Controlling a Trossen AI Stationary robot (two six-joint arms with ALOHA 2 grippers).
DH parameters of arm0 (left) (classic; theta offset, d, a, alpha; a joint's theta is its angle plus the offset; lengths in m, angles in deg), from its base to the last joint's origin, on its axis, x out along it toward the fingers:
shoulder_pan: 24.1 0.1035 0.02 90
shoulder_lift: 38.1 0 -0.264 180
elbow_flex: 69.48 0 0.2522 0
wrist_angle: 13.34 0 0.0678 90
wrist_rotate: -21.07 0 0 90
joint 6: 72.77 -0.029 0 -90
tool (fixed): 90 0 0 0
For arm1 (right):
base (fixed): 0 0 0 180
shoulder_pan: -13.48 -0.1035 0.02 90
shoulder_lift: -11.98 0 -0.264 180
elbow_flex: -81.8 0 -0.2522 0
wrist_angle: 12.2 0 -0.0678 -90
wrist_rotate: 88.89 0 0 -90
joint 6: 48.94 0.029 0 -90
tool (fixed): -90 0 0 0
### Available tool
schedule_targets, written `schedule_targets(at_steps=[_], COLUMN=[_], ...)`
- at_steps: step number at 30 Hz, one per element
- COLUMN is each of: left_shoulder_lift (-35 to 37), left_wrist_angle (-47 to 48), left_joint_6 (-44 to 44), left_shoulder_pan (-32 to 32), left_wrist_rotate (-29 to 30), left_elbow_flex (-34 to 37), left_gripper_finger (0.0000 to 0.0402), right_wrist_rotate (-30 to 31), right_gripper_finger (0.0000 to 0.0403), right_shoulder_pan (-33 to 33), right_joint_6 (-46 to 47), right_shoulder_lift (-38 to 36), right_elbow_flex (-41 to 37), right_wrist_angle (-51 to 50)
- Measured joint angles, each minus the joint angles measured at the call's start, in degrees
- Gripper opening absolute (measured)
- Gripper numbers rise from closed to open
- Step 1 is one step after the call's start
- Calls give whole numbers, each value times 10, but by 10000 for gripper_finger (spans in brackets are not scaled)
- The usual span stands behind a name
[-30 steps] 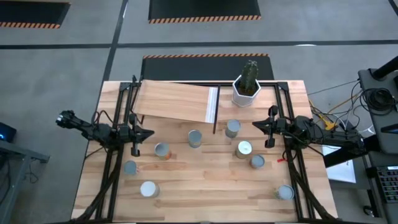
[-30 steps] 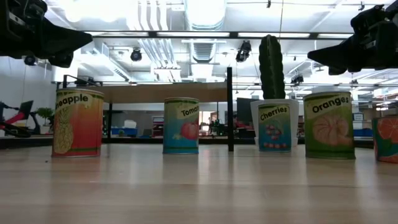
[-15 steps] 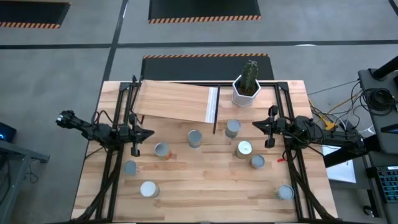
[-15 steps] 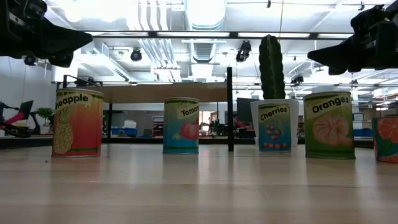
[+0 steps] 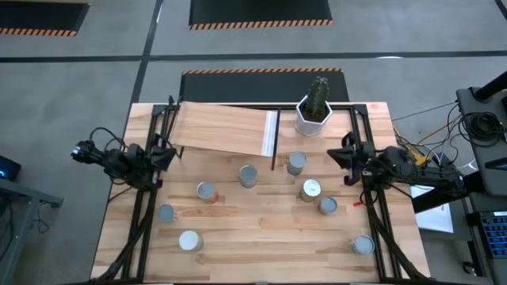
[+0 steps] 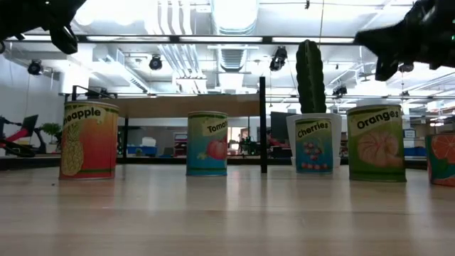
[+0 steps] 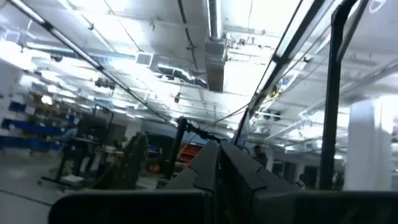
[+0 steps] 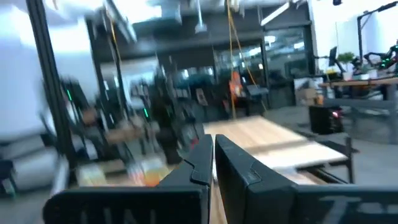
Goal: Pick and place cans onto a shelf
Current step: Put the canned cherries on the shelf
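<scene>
— along the front of the table, can you read those labels?

— mostly. from table height the pineapple can [image 6: 89, 140] shows "eapple" with a yellow fruit on red, the next can [image 6: 207, 143] reads "toma" and then the curve cuts it off, with a red fruit on blue. the cherries can [image 6: 314, 146] says "cherries" on blue, and the green oranges can [image 6: 376, 144] says "oranges" over an orange slice. one more can [image 6: 442, 159] at the far edge has orange fruit, its writing out of sight.

— and from above?

— only silver tops, eight cans spread over the planked table [image 5: 261, 229]; one near the middle [image 5: 248, 176], one with a whiter lid [image 5: 310, 188], one near the front corner [image 5: 363, 245]. labels can't be read from there.

— the shelf?

— the shelf [image 5: 226, 130] is a pale panel at the back, white strip on its edge, with no can on it. a cactus [image 5: 318, 96] in a white pot [image 5: 314, 119] stands just beside it.

— the arms?

— left gripper [image 5: 169, 155] is up by the left frame post, fingers pressed together, holding nothing. right gripper [image 5: 341, 153] is up by the right frame post, fingers together too, nothing in them. both are clear of the cans.
</scene>
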Motion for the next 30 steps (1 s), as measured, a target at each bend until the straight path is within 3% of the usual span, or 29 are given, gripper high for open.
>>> schedule_targets(at_steps=[5, 13, 19, 26, 30], left_shoulder_lift=[0, 0, 0, 0, 0], left_wrist_angle=[3, 4, 5, 2, -28], left_joint_6=[-40, -33, -33, -34, -79], left_shoulder_pan=[0, 0, 0, 0, 0], left_wrist_rotate=[0, 0, 0, 0, 0], left_elbow_flex=[0, 0, 0, 0, 0], left_gripper_finger=[0, 0, 0, 0, 0], right_wrist_rotate=[0, 1, 45, 45, 45], right_gripper_finger=[9, 9, 9, 9, 9], right_shoulder_pan=[0, 0, 0, 0, 0], right_joint_6=[2, -15, -7, -4, -10], right_shoulder_lift=[0, 0, 10, 74, 130], right_elbow_flex=[0, 0, 0, 1, 27], right_wrist_angle=[57, 62, 71, 115, 114])
